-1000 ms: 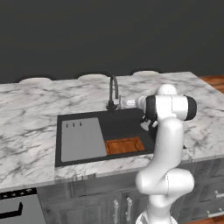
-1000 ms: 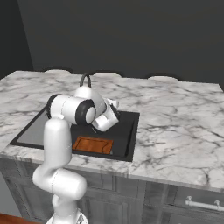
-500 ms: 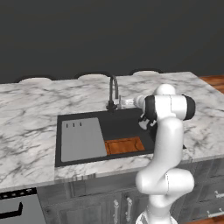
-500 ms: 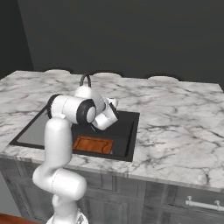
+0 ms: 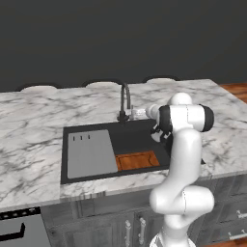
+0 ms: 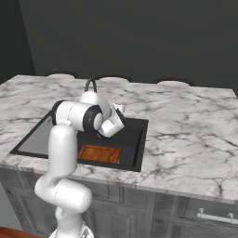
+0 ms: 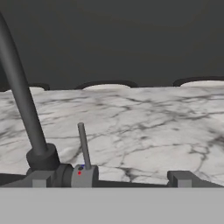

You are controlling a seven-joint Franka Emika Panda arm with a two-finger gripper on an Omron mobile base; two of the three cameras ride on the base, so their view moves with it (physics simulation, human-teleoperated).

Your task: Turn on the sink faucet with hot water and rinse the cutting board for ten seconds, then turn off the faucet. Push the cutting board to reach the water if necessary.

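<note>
Hovering tool [image 7: 107, 177] wide open, holding nothing, just beside sink faucet [image 5: 125, 100] base, silvery lever [image 7: 83, 145] upright between its tips | cutting board [image 5: 137, 160] flat in sink [image 5: 136, 138], front right, below tool, apart from it | grey slab [image 5: 90, 155] fills sink's left | marble table [image 5: 34, 135] around.

A glossy white arm [image 5: 183, 164] of rounded, tube-like segments, with dark bands at its joints.
</note>
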